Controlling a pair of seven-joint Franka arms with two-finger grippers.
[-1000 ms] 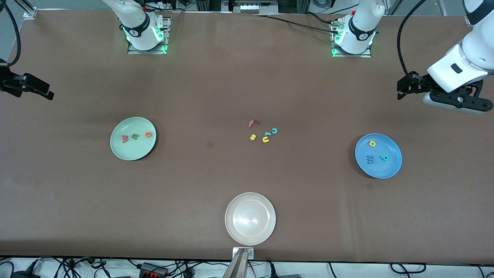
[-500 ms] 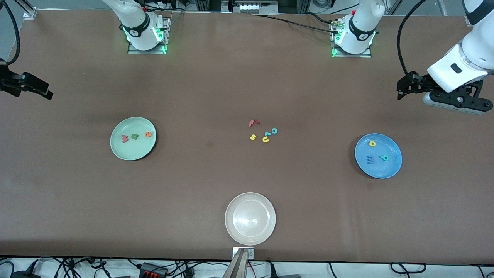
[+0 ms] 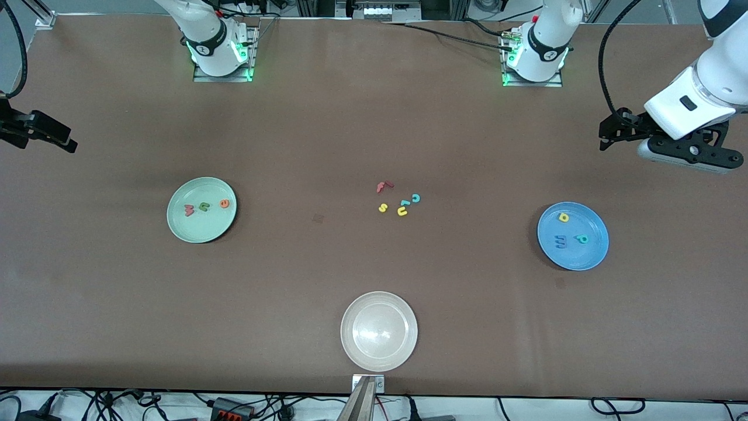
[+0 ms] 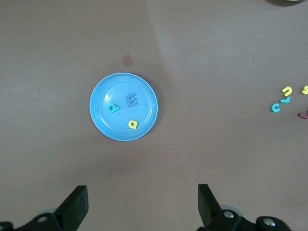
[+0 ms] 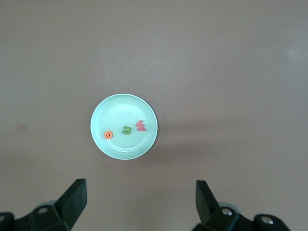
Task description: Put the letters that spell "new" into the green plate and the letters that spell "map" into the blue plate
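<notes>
With n, e, w lying in the green plate (image 3: 201,225) and m, a, p in the blue plate (image 3: 575,254), sorting looks finished; left tool (image 4: 139,204) and right tool (image 5: 139,202) hang high over their surface ends, jaws apart.

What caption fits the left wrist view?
Open left hand above blue plate holding m, a, p.

Brown table (image 3: 292,280) carries whitish-beige plate (image 3: 379,331) near front edge. Mid-table cluster of loose foam letters: red f (image 3: 383,186), yellow s (image 3: 383,207), yellow u (image 3: 402,211), teal c (image 3: 415,198), small teal piece (image 3: 404,203) touching u.
</notes>
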